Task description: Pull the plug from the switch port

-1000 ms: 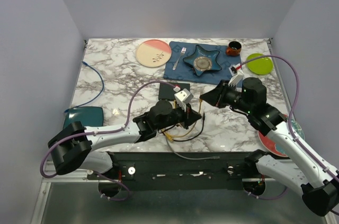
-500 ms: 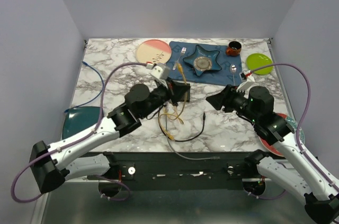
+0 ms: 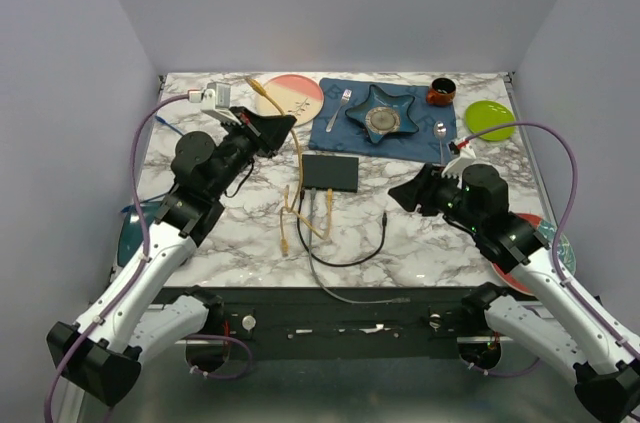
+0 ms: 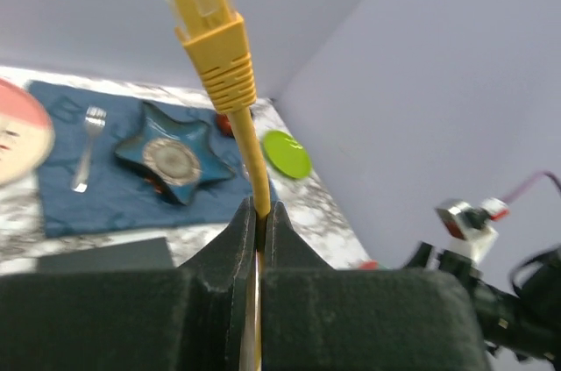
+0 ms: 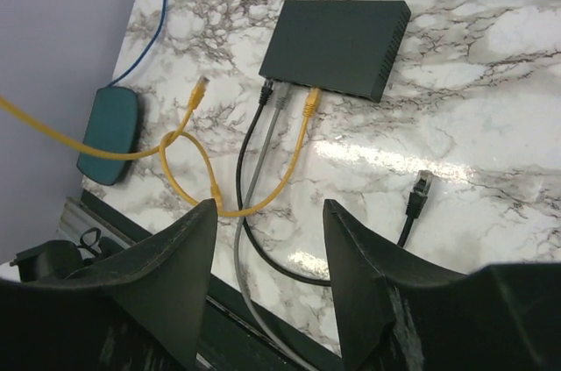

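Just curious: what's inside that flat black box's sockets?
Three plugs sit in the switch: on a black cable, a grey cable, a yellow cable. The sockets' insides are hidden.

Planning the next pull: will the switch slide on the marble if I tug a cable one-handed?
Probably slides: the switch looks thin and light, lying flat on the glossy marble table. The three cables plugged into it lie slack, so they likely won't anchor it.

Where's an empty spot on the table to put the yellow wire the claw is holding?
Bare marble lies right of the switch, in front of the blue placemat, and near the front edge between the teal plate and the yellow wire loops. It is crowded just in front of the switch, where plugged cables tangle.
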Available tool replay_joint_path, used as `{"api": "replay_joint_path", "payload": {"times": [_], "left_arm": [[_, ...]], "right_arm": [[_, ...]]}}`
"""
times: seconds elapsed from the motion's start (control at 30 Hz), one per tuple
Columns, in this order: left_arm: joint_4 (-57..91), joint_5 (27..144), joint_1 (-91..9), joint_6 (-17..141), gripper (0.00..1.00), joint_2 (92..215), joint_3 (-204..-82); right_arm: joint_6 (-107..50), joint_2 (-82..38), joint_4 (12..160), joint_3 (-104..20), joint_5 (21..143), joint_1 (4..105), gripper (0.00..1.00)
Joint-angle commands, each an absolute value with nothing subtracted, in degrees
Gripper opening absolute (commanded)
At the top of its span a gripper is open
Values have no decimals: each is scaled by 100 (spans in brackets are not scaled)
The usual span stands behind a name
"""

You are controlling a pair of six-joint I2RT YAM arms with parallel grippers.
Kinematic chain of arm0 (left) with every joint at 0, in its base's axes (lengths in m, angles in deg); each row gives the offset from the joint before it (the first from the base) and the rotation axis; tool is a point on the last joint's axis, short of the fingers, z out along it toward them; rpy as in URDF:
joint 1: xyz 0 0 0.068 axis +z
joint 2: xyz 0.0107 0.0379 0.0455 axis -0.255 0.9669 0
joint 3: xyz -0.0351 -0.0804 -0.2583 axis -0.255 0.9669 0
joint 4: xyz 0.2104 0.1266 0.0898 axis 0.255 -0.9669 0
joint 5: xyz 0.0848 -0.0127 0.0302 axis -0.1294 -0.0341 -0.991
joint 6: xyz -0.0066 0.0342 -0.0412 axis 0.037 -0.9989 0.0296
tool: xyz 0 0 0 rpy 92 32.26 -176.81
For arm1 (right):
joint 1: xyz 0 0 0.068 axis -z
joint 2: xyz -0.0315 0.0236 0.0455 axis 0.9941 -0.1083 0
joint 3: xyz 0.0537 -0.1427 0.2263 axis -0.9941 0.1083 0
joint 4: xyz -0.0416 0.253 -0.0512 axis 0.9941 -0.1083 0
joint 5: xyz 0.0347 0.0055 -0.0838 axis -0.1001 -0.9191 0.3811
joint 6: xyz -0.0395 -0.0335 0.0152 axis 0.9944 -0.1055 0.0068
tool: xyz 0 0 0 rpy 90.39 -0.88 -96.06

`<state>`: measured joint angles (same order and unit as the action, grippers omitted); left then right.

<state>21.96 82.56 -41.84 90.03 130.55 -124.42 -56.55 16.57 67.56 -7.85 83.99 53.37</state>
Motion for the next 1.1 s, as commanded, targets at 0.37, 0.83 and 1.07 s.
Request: {"api": "replay_joint_path", "payload": {"times": [0.37,0.83,1.07], "left_arm": [[-374,9278,-4061,8669,0,13751,-13982],[-2388,10361,-4132,8959,0,12566,-13043],[-3021,9466,-4158,8872,0,11906,-13162]], "right_arm": [[-5572,1847,6839,-401,8457,5346,59],[-5528,1478,6997,-524,8158,5346,59],[-5537,1486,7173,-402,8026,5346,59]]}}
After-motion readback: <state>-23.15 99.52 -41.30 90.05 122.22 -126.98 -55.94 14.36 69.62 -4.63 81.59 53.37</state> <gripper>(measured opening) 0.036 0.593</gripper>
